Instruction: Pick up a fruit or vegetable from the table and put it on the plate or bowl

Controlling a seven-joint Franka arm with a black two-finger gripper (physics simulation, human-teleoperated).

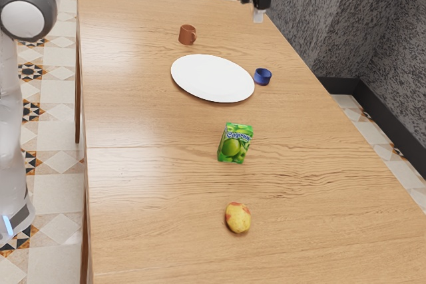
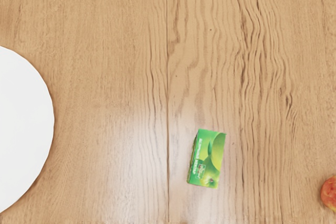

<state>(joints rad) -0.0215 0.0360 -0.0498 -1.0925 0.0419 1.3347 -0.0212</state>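
High over the bench's [image 1: 133, 164] far end hang the jaws; whether released or clenched I cannot tell. The fruit [image 1: 237, 217] lies on the bench's near end, well apart from them, beyond plate [image 1: 212, 78] and carton [image 1: 235, 142], roundish, with no marked long axis.

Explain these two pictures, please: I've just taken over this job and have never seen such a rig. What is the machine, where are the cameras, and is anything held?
The grey-white machine is a robot arm; its black gripper hangs above the far end of the wooden table. One picture comes from a camera beside the arm, the other looks down from its hand. On the wood sit a white plate, a brown cup, a small blue bowl, a green juice carton and a yellow-red fruit. All rest there; nothing looks held.
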